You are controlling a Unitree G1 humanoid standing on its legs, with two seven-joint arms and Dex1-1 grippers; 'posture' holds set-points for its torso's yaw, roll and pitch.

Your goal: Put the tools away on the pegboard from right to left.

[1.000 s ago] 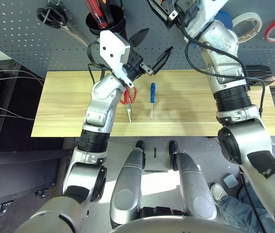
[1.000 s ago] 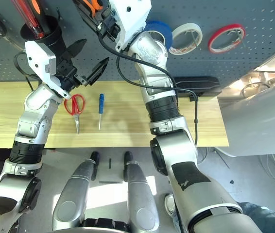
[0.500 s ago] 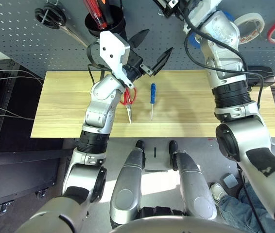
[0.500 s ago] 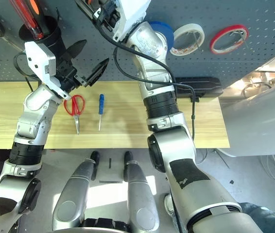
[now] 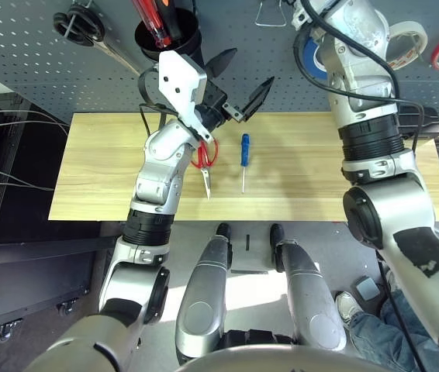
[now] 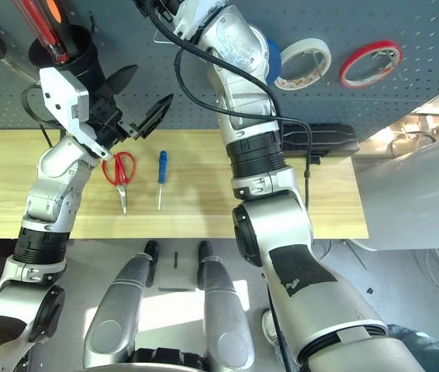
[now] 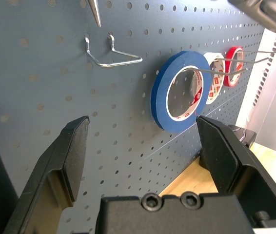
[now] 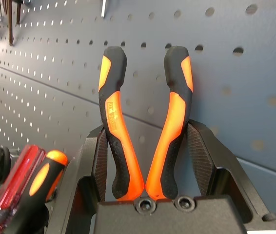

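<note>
Above the table's (image 5: 95, 170) left half, the left gripper (image 5: 240, 82) hangs spread wide, empty, over red-handled scissors (image 5: 203, 159) and the blue-handled screwdriver (image 5: 243, 157). Up at the pegboard (image 8: 255, 83), the right gripper's fingers (image 8: 199, 161) clasp the needle-nose pliers (image 8: 143, 126). Behind, the black cup (image 5: 167, 40) holds 2 screwdrivers (image 5: 151, 19); the blue tape roll (image 7: 179, 90) hangs hooked.

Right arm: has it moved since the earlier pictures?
Yes. The right arm has gone up along the pegboard: in the left eye view its wrist has left the top edge, baring the blue tape roll.
</note>
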